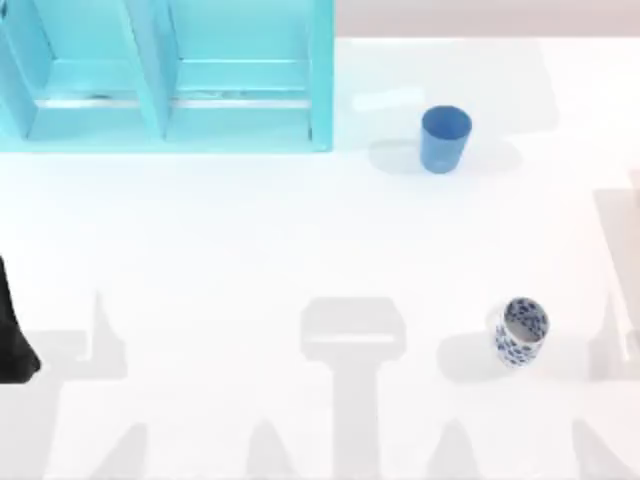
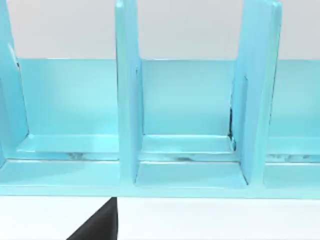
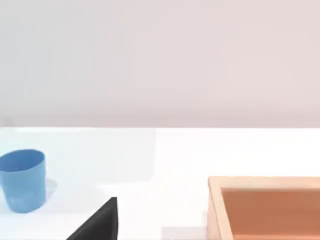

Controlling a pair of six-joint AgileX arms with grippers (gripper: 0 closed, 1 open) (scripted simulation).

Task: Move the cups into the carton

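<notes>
A plain blue tapered cup [image 1: 445,140] stands upright at the back of the table, right of centre, and the right wrist view shows this blue cup [image 3: 21,180] too. A white cup with a dark blue speckled pattern [image 1: 520,331] stands near the front right. A light blue divided carton [image 1: 165,75] takes up the back left, its compartments [image 2: 187,125] facing the left wrist camera. My left arm [image 1: 14,330] sits at the table's left edge, far from both cups. One dark finger [image 2: 97,225] of the left gripper and one dark finger [image 3: 97,222] of the right gripper show in the wrist views.
An open orange box [image 3: 265,205] lies on the white table in the right wrist view, apart from the blue cup. Bare tabletop [image 1: 300,230] stretches between the cups and the light blue dividers.
</notes>
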